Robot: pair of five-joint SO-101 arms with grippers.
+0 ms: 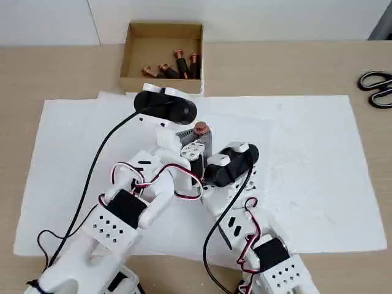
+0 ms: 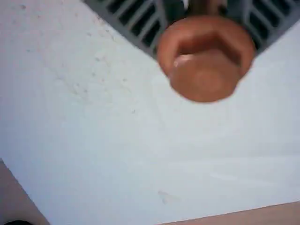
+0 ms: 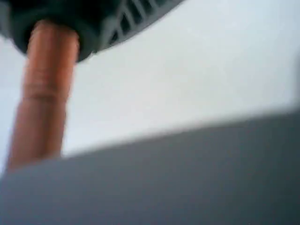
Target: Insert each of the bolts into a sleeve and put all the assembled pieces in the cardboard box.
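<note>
Just short of the cardboard box (image 1: 127, 56), on the arms' side: both grippers meet over the white paper sheet (image 1: 306, 171), and a copper bolt (image 1: 201, 128) is held between them with its head towards the box.
Bolt: off the paper; the right wrist view shows its shank running into the dark sleeve (image 3: 51, 10), with much of the shank bare.
Left gripper (image 1: 196, 138): nearer the box than the right one; its ribbed jaw faces stand on either side of the bolt just behind the head and appear to be pinching it.
Right gripper (image 1: 197, 160): on the far side of the bolt from the box, touching or nearly touching the left; I cannot tell whether it grips anything.
Inside the box: several assembled pieces (image 1: 174, 67) lie against the wall nearest the arms.
Scissors (image 1: 376, 89): well apart from the box, at the table's edge, out of the work.
Step, as I judge it: mating this bolt and sleeve, likely the last pair, before the carry to the box.
Risk, slip: the pinch sits close under the head, so a sideways push from the sleeve could twist the bolt out and drop it onto the paper.
Risk, jam: a tilted shank could bind in the sleeve.
Risk, carry: a loosely seated sleeve could slide off on the way to the box, or the piece could clip the near wall.
Risk, crowding: the arms are packed tight, so one moving off could knock the other.
</note>
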